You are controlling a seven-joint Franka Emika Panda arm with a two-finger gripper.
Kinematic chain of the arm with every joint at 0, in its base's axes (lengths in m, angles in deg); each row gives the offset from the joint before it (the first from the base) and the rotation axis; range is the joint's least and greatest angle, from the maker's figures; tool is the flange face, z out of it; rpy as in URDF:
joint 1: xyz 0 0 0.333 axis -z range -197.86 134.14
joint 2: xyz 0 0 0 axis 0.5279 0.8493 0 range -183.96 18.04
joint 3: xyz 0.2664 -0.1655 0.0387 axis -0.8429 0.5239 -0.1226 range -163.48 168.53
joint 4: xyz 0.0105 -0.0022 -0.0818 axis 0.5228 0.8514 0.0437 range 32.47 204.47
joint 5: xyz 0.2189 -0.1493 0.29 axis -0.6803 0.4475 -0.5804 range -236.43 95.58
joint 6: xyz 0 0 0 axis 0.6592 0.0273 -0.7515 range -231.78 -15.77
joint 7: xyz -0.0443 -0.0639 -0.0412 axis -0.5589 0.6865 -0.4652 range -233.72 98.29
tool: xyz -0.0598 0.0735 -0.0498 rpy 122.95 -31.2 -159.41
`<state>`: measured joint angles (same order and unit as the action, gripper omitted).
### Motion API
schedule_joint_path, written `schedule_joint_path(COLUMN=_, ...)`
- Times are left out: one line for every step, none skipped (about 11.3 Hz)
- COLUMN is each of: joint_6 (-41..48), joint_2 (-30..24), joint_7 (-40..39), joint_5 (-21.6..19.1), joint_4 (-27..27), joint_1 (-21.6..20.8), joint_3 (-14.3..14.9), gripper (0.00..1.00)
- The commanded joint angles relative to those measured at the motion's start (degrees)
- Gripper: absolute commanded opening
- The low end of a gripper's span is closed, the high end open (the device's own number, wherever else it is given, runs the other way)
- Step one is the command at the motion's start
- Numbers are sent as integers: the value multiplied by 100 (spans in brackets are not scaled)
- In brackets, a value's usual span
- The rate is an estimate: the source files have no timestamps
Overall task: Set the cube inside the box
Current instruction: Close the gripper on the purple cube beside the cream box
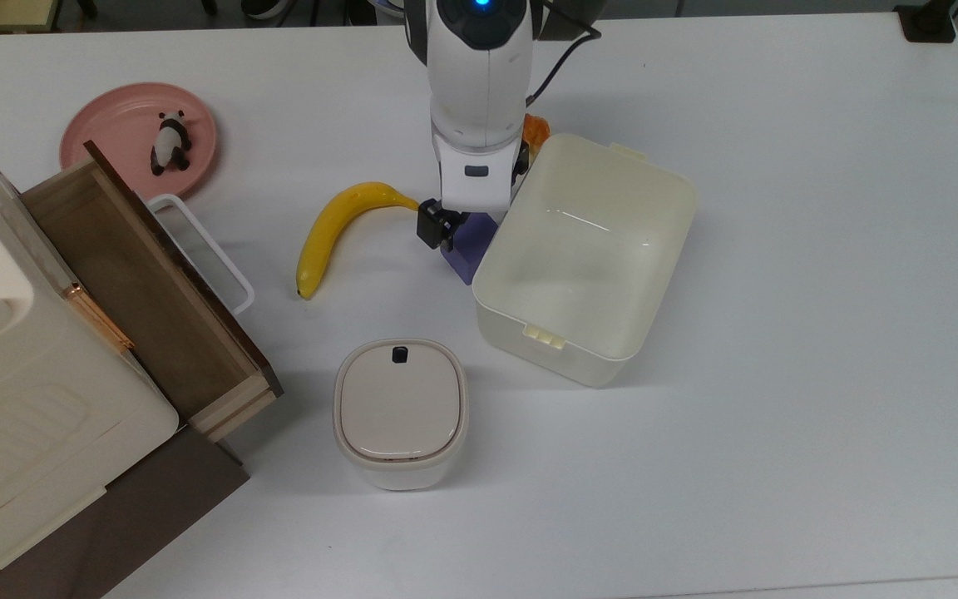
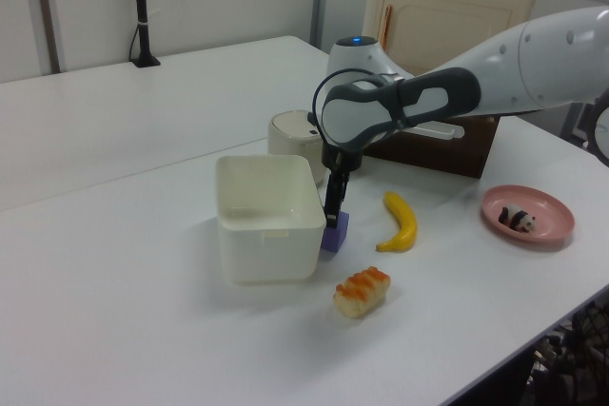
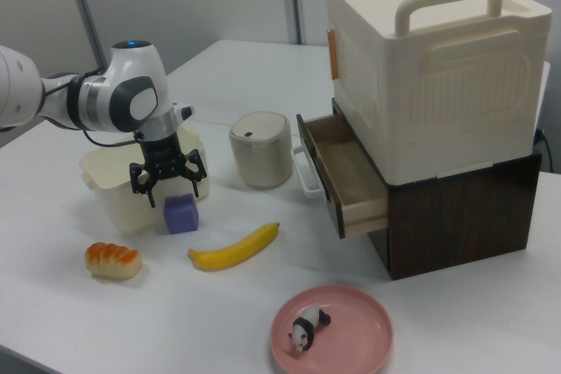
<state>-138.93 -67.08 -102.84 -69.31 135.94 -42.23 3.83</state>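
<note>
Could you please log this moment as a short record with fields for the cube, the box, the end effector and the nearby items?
cube: purple-blue cube on the table, right beside the box wall, outside it
box: cream box, lidless, nothing inside
end effector: end effector open, fingers spread just above the cube, not yet closed on it
banana: banana on the table at the top view's left of the cube
bread: bread piece on the table near the box
task state: cube not yet grasped
</note>
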Motion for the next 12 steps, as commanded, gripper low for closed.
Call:
schedule_joint_path(joint_6=-116, joint_2=108, joint_7=190, joint_5=239, joint_4=-76, joint_1=-79, joint_3=28, gripper=100)
schedule_joint_path(joint_6=-116, joint_2=186, joint_7=190, joint_5=309, joint_4=-137, joint_1=-79, joint_3=28, gripper=100)
schedule_joint_path(joint_6=-116, joint_2=222, joint_7=190, joint_5=319, joint_4=-190, joint_1=-79, joint_3=28, gripper=100)
schedule_joint_path(joint_6=-116, joint_2=266, joint_7=190, joint_5=319, joint_4=-208, joint_1=-79, joint_3=28, gripper=100)
schedule_joint_path(joint_6=-116, joint_2=283, joint_7=190, joint_5=319, joint_4=-208, joint_1=-79, joint_3=28, gripper=100)
schedule_joint_path(joint_6=-116, joint_2=318, joint_7=190, joint_5=328, joint_4=-208, joint_1=-79, joint_3=28, gripper=100)
schedule_joint_path(joint_6=-116, joint_2=354, joint_7=190, joint_5=354, joint_4=-208, joint_1=-79, joint_3=28, gripper=100)
schedule_joint_path(joint_6=-116, joint_2=380, joint_7=190, joint_5=398, joint_4=-208, joint_1=-79, joint_3=28, gripper=100)
schedule_joint_path(joint_6=-116, joint_2=389, joint_7=190, joint_5=407, joint_4=-208, joint_1=-79, joint_3=28, gripper=100)
schedule_joint_path(joint_6=-203, joint_2=406, joint_7=190, joint_5=503, joint_4=-208, joint_1=-79, joint_3=28, gripper=97)
schedule_joint_path(joint_6=-265, joint_2=441, joint_7=182, joint_5=651, joint_4=-199, joint_1=-79, joint_3=19, gripper=73)
schedule_joint_path(joint_6=-265, joint_2=468, joint_7=181, joint_5=688, joint_4=-199, joint_1=-79, joint_3=19, gripper=54)
